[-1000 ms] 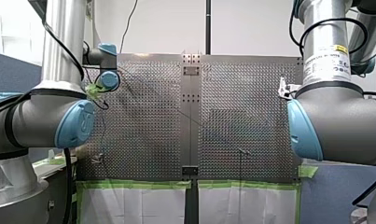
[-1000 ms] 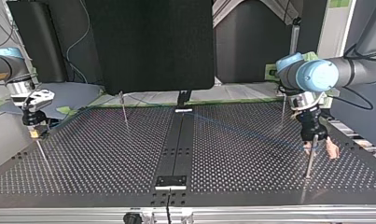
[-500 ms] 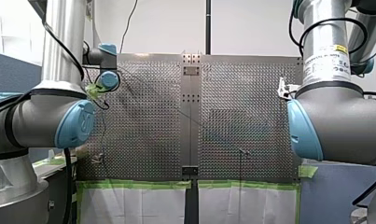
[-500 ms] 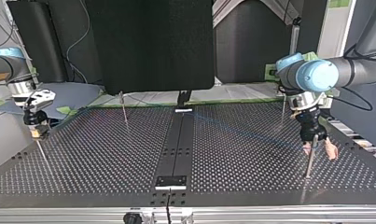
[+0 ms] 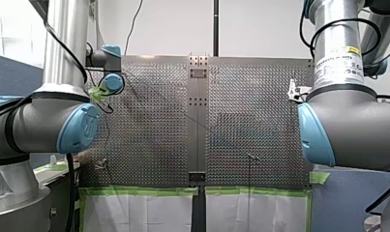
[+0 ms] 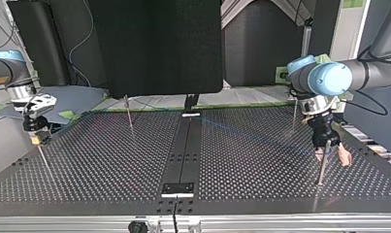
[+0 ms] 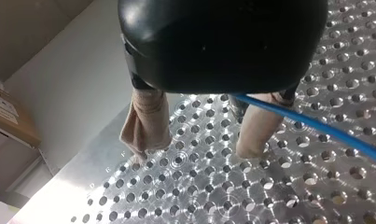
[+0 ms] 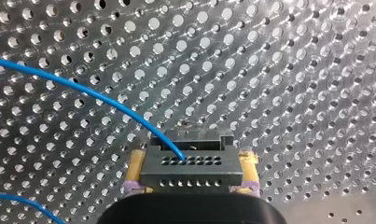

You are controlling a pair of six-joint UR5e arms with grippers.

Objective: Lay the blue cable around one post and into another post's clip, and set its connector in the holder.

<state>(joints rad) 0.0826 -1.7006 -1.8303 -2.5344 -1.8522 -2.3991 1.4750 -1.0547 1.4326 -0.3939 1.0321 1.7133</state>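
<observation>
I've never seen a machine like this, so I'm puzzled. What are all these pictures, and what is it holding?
These are two robot arms at a metal table full of holes. One camera looks from behind the arms, one faces them, and one sits on each wrist. Thin posts stand on the table. The right gripper pinches a grey connector with the blue cable plugged into it. The left gripper is open; the cable passes beside one finger.

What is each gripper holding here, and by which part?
My right gripper clamps the grey connector by its two short ends, the blue cable leaving its face. My left gripper is open and holds nothing; the cable runs past it.
</observation>
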